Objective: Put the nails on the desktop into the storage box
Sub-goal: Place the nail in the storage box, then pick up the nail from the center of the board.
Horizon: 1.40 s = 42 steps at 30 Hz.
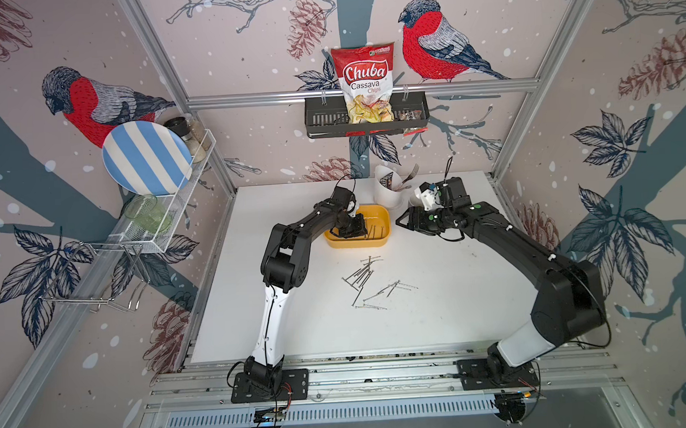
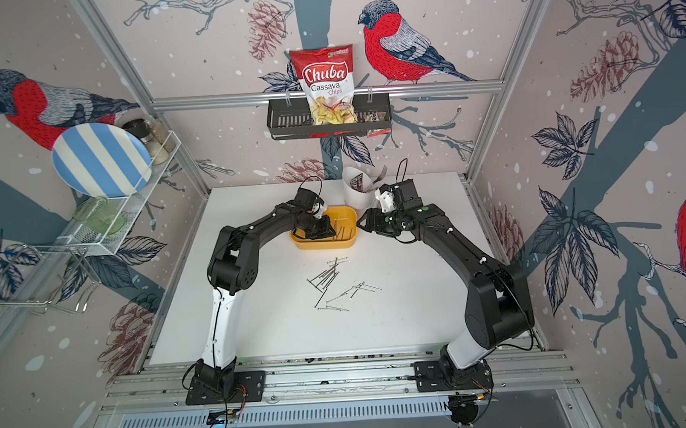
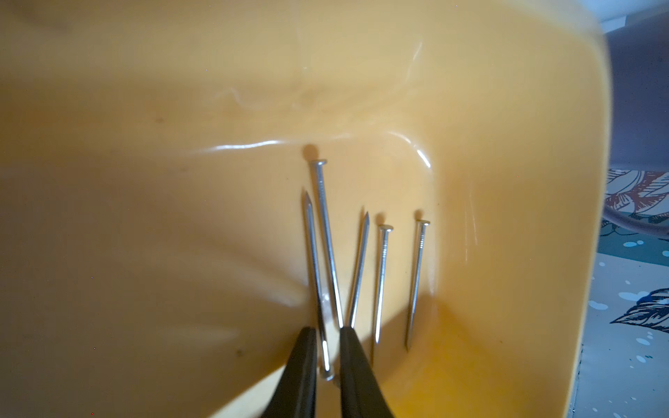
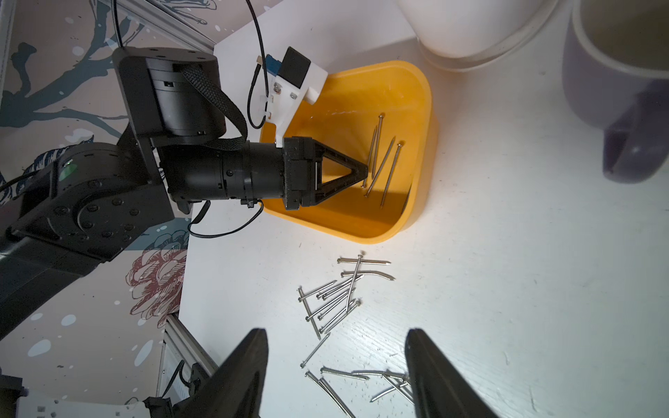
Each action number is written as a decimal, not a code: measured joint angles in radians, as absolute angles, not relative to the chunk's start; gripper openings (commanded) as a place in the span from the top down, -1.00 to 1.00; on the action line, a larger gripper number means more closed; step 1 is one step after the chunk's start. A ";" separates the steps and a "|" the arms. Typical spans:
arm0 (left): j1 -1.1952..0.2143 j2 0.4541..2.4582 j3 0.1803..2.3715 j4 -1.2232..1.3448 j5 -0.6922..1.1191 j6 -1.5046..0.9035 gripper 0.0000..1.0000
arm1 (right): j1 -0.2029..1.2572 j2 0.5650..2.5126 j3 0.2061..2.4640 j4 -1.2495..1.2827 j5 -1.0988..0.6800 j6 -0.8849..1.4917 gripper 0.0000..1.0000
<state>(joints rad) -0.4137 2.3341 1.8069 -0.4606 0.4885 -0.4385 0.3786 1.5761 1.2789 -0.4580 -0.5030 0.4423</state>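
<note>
The yellow storage box (image 1: 358, 243) (image 2: 323, 244) stands at the back middle of the white desktop (image 1: 456, 297). My left gripper (image 1: 364, 232) (image 3: 327, 331) reaches down into it, fingers a little apart, open. One nail (image 3: 314, 260) lies loose between the fingers, and several nails (image 3: 382, 275) (image 4: 383, 163) rest on the box floor. Several more nails (image 1: 362, 277) (image 2: 328, 277) (image 4: 333, 304) lie scattered on the desktop in front of the box. My right gripper (image 1: 400, 220) (image 4: 336, 331) hovers open and empty just right of the box.
A white cutlery holder (image 1: 388, 191) with a fork (image 1: 411, 174) stands behind the box, and a mug (image 4: 615, 90) sits beside it. A black wall basket (image 1: 321, 118) holds a chips bag (image 1: 363, 83). A wire rack (image 1: 167, 230) hangs at the left.
</note>
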 measured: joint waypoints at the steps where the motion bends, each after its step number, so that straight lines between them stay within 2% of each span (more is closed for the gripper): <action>1: -0.414 2.334 1.807 -0.461 0.489 -0.439 0.59 | 0.379 1.576 1.279 -0.458 -0.503 0.443 -0.29; 10: -0.413 2.302 1.802 -0.480 0.490 -0.442 0.58 | 0.388 1.575 1.272 -0.451 -0.497 0.443 -0.29; 20: -0.385 2.110 1.669 -0.459 0.516 -0.467 0.52 | 0.464 1.629 1.274 -0.503 -0.413 0.362 -0.28; 25: -0.362 1.979 1.530 -0.418 0.527 -0.475 0.51 | 0.499 1.656 1.269 -0.568 -0.321 0.284 -0.28; 35: -0.349 1.803 1.228 -0.304 0.541 -0.551 0.51 | 0.691 1.740 1.220 -0.677 -0.136 0.142 -0.22; 42: -0.364 1.765 1.172 -0.267 0.542 -0.555 0.51 | 0.719 1.766 1.176 -0.689 -0.038 0.130 -0.07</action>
<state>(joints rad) -0.3641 1.7653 1.1725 -0.2672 0.5423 -0.5552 0.7193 1.7657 1.1759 -0.6891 -0.0380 0.1295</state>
